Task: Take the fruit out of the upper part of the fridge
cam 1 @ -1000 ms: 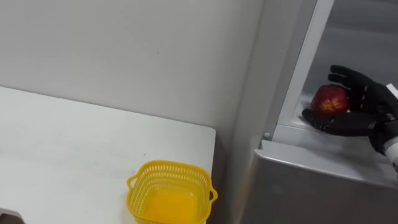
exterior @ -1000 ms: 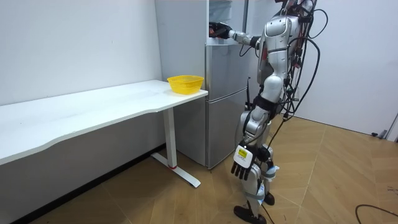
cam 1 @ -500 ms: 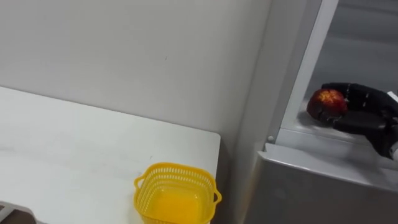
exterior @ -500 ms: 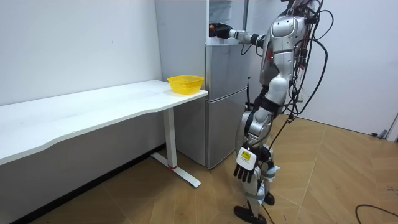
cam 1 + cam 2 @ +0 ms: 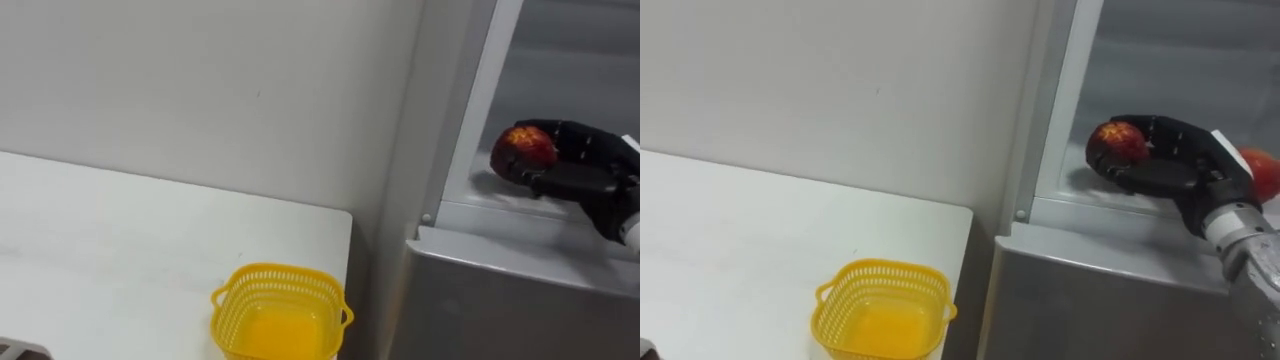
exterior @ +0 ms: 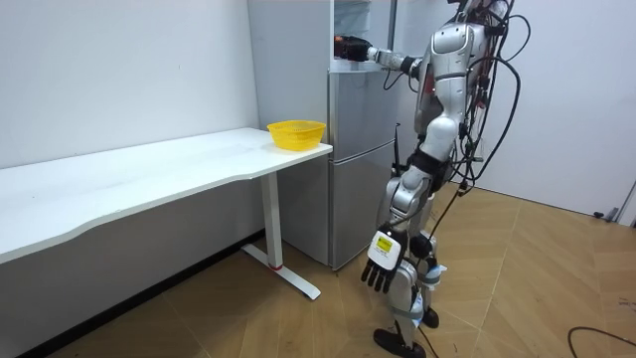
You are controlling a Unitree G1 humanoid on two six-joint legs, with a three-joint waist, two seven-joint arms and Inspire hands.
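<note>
Red-skinned, an apple (image 5: 523, 148) is held in the right hand (image 5: 585, 180), whose fingers and thumb are curled round it just inside the open upper compartment of the fridge (image 5: 500, 300). The fruit appears to be lifted slightly off the compartment's ledge, though contact cannot be ruled out. A second red item (image 5: 1265, 172) is seen deeper in, behind the wrist. The left hand (image 6: 380, 272) is hung low beside the robot's leg, fingers loosely spread and nothing held. The robot is stood before the fridge, right arm raised to the compartment. The grasp is judged done. The withdrawal is judged unfinished, since the apple is not yet outside the fridge. A yellow basket (image 5: 283, 270) is set at the end of the white table (image 5: 120, 240) nearest the fridge, with nothing seen inside, and is presumed to be where the apple is to be delivered.
</note>
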